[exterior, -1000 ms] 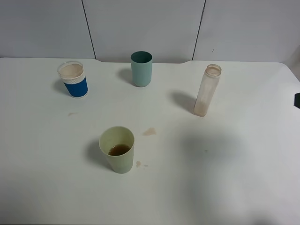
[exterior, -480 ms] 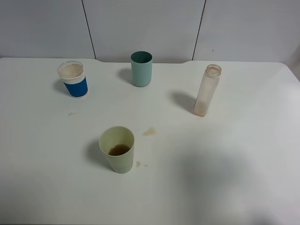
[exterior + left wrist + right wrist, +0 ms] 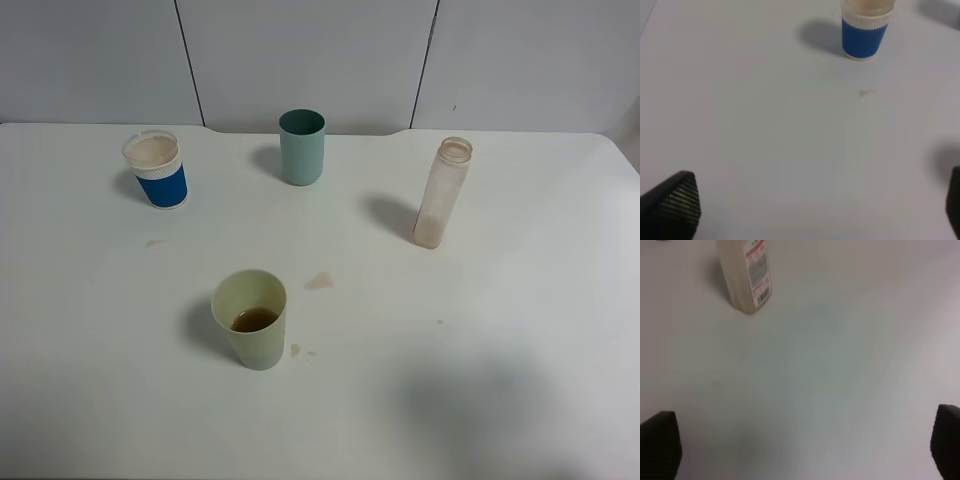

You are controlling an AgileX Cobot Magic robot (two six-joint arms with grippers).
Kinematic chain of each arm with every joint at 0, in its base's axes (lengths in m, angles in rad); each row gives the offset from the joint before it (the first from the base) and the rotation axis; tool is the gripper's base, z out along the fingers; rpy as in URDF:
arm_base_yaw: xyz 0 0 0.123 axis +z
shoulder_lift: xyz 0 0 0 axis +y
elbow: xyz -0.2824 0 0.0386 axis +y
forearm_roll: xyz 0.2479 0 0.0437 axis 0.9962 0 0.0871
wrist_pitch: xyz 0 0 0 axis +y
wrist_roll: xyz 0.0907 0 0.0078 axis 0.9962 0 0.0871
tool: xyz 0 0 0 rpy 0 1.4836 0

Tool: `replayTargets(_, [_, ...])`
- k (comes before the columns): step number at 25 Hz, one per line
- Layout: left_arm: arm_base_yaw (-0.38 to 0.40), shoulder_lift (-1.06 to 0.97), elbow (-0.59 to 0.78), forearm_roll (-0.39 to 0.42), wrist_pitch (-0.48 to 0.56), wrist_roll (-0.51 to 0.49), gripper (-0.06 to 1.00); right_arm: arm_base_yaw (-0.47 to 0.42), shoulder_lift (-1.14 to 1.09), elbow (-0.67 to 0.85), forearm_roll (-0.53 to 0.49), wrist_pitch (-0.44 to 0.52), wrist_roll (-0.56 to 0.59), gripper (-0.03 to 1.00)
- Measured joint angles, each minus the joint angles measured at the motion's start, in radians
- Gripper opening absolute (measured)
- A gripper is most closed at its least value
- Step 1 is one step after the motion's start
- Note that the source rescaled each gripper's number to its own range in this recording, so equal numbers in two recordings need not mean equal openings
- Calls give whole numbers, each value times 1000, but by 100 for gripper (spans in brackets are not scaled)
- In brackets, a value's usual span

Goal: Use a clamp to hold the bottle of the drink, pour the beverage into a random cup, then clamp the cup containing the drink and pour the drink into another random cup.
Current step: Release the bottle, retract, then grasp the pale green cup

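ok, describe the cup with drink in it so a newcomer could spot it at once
On the white table, look to the near side, left of centre, well in front of the teal cup, blue-sleeved cup and bottle. The pale green cup stands there alone, with dark brown liquid at its bottom; no other cup shares its colour.

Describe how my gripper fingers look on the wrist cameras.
Only fingertips show. The left gripper has matte black, blunt wedge-shaped fingers with fine cross-hatched texture. The right gripper has black blocky fingers, too blurred for texture. No cables, markings or arm links in view.
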State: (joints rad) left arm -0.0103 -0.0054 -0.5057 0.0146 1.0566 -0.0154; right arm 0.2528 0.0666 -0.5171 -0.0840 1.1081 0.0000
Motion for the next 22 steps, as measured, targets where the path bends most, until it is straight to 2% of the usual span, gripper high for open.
replayTargets(4, [0,0,0,0,0,0,100,0,-23,23,4,-42,0,100])
replayTargets(19, [0,0,0,0,0,0,100,0,-39,23,-3,-45,10,100])
replayTargets(22, [0,0,0,0,0,0,100,-41,-69,23,-13,-47,26,100])
